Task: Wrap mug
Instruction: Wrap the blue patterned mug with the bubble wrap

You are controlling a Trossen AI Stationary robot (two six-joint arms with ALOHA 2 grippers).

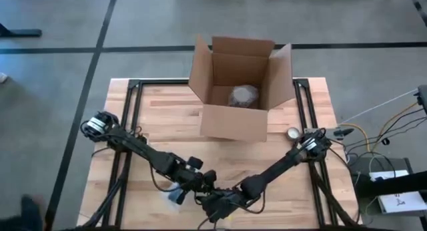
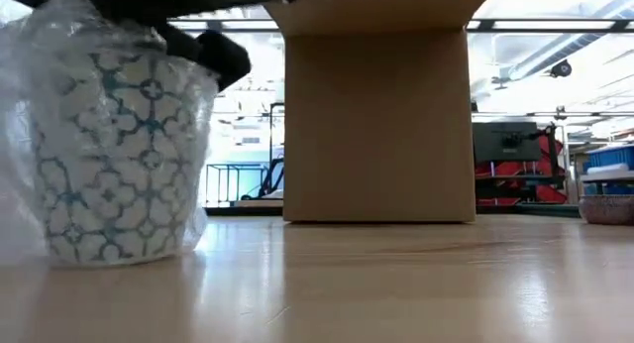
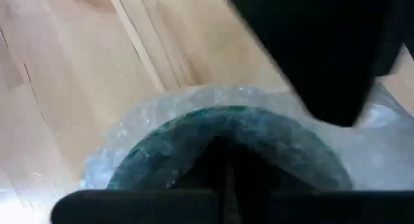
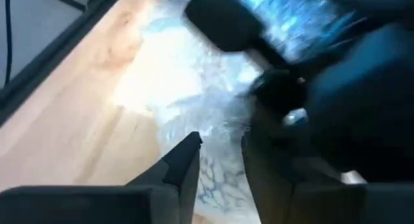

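I have both arms reaching down to the near edge of the desk (image 1: 153,117), where the mug (image 2: 114,155) stands upright on the wood, close to that edge. It is white with a teal lattice pattern and sits inside a loose sleeve of clear bubble wrap (image 2: 20,105) that bulges out around its sides and rises above its rim.

My left claw (image 1: 193,181) hangs right over the mug, looking almost straight down into its dark mouth; the wrap rings the rim in that view. I cannot tell whether this claw is clenched or released, since its fingers are hidden.

My right claw (image 4: 217,162) comes in beside it from the other side, low over the desk. Its two dark fingers stand a little apart with a narrow gap between them, and crumpled wrap with a patch of the mug's pattern shows in that gap. I cannot tell whether the fingers press on the wrap or only frame it.

Behind the mug, toward the far side of the desk, stands an open cardboard box (image 1: 237,91) with its flaps spread and a grey wrapped bundle (image 1: 243,96) inside. Bare wood lies between the box and my claws, well apart from both. A small round dish (image 1: 292,133) sits near the box's right corner. The two claws are crowded together at the near edge, with little room between them.
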